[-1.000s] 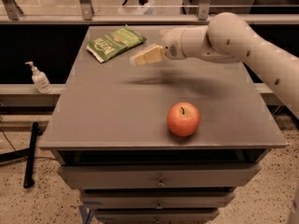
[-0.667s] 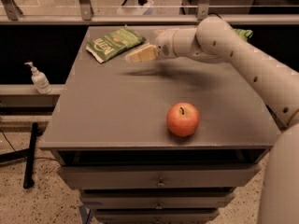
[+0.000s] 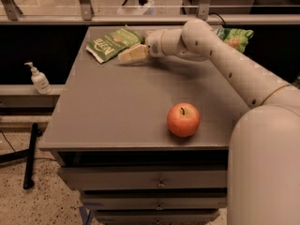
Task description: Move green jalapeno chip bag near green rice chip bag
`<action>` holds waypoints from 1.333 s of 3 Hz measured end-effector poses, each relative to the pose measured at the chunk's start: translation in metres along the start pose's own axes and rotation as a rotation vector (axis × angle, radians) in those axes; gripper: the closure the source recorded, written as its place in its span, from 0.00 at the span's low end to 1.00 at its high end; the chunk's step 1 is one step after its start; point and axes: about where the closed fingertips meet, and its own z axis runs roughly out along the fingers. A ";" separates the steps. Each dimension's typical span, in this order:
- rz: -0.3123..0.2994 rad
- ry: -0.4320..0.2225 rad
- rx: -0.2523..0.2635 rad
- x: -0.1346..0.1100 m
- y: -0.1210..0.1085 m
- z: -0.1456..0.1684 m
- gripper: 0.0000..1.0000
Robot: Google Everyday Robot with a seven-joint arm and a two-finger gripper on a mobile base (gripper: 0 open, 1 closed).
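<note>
The green jalapeno chip bag (image 3: 112,43) lies flat at the table's far left corner, olive green with a white word and a pale edge. The green rice chip bag (image 3: 234,36) lies at the far right corner, bright green, partly hidden behind my arm. My gripper (image 3: 127,55) reaches across the table from the right. Its tips are just at the jalapeno bag's near right edge, low over the table.
A red apple (image 3: 183,119) sits near the table's (image 3: 108,111) front right. A soap dispenser bottle (image 3: 39,78) stands on a ledge to the left. A rail with metal posts runs behind the table. Drawers are below the tabletop.
My arm has reached further left and toward the back, bringing the gripper closer to the jalapeno bag. The bags and the apple have not moved.
</note>
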 end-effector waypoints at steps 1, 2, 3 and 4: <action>0.003 -0.011 0.005 0.001 -0.006 0.017 0.00; 0.001 -0.021 0.016 0.000 -0.013 0.031 0.00; 0.000 -0.025 0.034 0.000 -0.019 0.040 0.19; -0.008 -0.024 0.042 -0.002 -0.022 0.040 0.42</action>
